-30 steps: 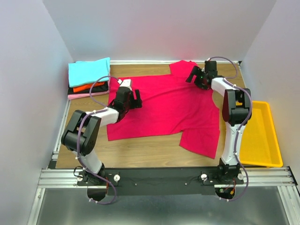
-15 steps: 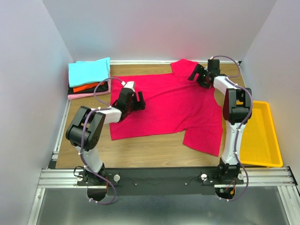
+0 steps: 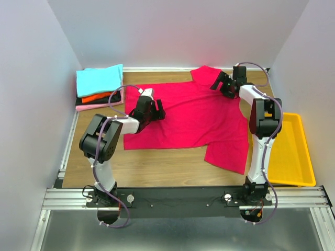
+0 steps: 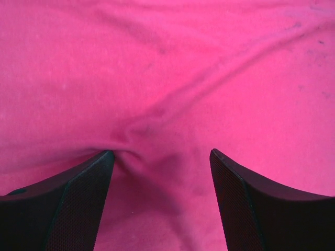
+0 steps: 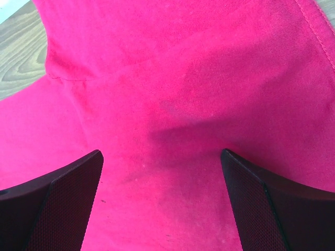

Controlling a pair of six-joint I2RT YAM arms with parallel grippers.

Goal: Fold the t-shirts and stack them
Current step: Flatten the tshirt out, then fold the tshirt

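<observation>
A large crimson t-shirt point(image 3: 193, 117) lies spread on the wooden table, one sleeve at the far edge and one toward the near right. My left gripper point(image 3: 153, 111) is open and pressed down on the shirt's left part; the left wrist view shows the cloth point(image 4: 167, 78) bunched in a ridge between the open fingers point(image 4: 78, 198). My right gripper point(image 3: 222, 86) is open on the shirt near the far sleeve; the right wrist view shows flat cloth point(image 5: 172, 104) between its fingers point(image 5: 267, 209). A stack of folded shirts stands at the far left: cyan point(image 3: 99, 79) on top, then orange-red point(image 3: 97, 97), black and pink point(image 3: 94, 106).
A yellow plastic bin point(image 3: 289, 151) stands at the right edge of the table. Walls close in the left, back and right sides. Bare wood point(image 3: 157, 167) shows near the front, with the black rail point(image 3: 178, 201) and both arm bases below it.
My left gripper has slid to the right over the shirt, dragging its left edge inward and bunching it. The right gripper shifted slightly toward the far right and then stayed put.
</observation>
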